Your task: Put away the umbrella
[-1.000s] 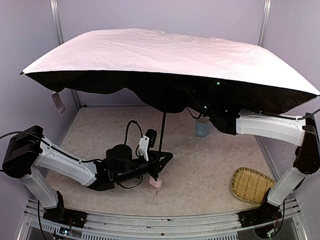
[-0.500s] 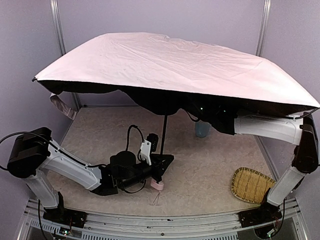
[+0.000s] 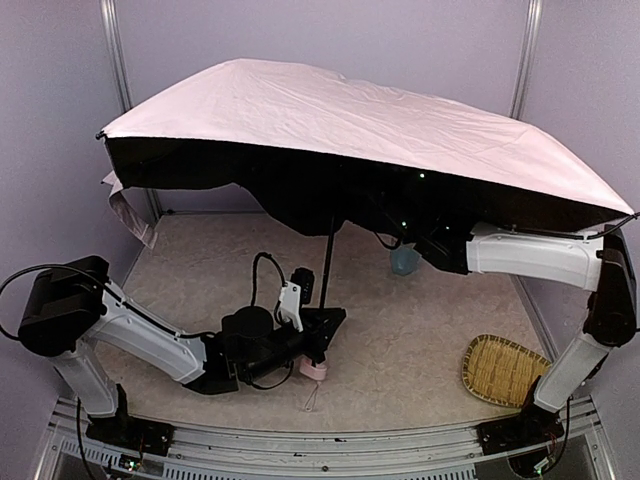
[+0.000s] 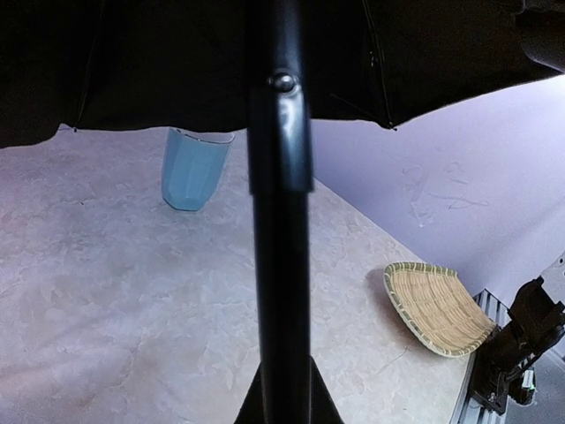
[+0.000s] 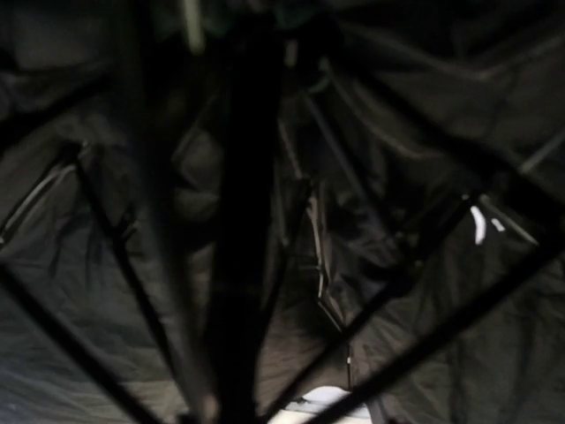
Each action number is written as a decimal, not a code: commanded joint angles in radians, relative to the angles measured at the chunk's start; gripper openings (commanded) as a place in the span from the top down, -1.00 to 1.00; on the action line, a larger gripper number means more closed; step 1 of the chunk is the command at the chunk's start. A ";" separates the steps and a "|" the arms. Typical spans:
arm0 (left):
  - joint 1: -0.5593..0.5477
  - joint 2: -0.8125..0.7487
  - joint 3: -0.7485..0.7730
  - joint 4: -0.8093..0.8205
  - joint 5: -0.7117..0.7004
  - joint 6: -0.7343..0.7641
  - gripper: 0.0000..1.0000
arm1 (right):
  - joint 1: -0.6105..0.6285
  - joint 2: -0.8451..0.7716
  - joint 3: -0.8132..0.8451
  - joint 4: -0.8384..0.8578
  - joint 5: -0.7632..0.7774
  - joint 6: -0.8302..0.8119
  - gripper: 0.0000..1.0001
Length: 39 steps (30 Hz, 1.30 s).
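The open umbrella (image 3: 350, 120) fills the upper half of the top view. Its pale pink canopy is tilted with the right edge lower, the black lining faces the table (image 3: 420, 340), and its thin shaft (image 3: 326, 265) runs down to mid-table.

The left arm (image 3: 140, 335) lies low and stretched from its base toward the centre. The left gripper (image 3: 322, 325) is clamped on the shaft just above the small pink handle (image 3: 314, 369). In the left wrist view the shaft (image 4: 281, 221) rises straight out from between the fingers.

The right arm (image 3: 530, 255) stands up from its base, its forearm level and reaching left under the canopy. The right gripper is hidden there. Its wrist view shows only dark ribs and lining, so whether its fingers are apart or together cannot be told.

A woven tray (image 3: 503, 370) lies near the right base, and a light-blue cup (image 3: 404, 261) stands under the canopy's edge.
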 commanded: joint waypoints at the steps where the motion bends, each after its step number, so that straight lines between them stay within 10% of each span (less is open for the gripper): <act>1: -0.012 -0.010 0.029 0.126 -0.040 0.049 1.00 | -0.004 -0.004 -0.005 0.024 -0.010 -0.024 0.08; 5: -0.012 -0.006 0.029 0.133 -0.048 0.061 1.00 | -0.005 0.017 0.022 0.008 -0.012 -0.024 0.06; 14: 0.003 -0.011 0.012 0.161 -0.023 0.053 1.00 | -0.005 0.032 0.041 -0.004 -0.078 -0.024 0.74; 23: 0.078 -0.098 -0.036 0.157 0.104 0.027 1.00 | 0.002 0.059 0.114 -0.215 -0.316 -0.236 0.18; 27: 0.063 -0.115 -0.041 0.134 0.064 0.092 1.00 | 0.000 0.023 0.096 -0.173 -0.258 -0.236 0.50; 34: 0.036 -0.095 -0.056 0.159 0.002 0.103 1.00 | -0.010 0.024 0.130 -0.092 -0.209 -0.170 -0.06; 39: -0.005 -0.073 -0.046 0.181 -0.061 0.147 1.00 | -0.010 0.043 0.107 0.043 -0.110 -0.077 -0.07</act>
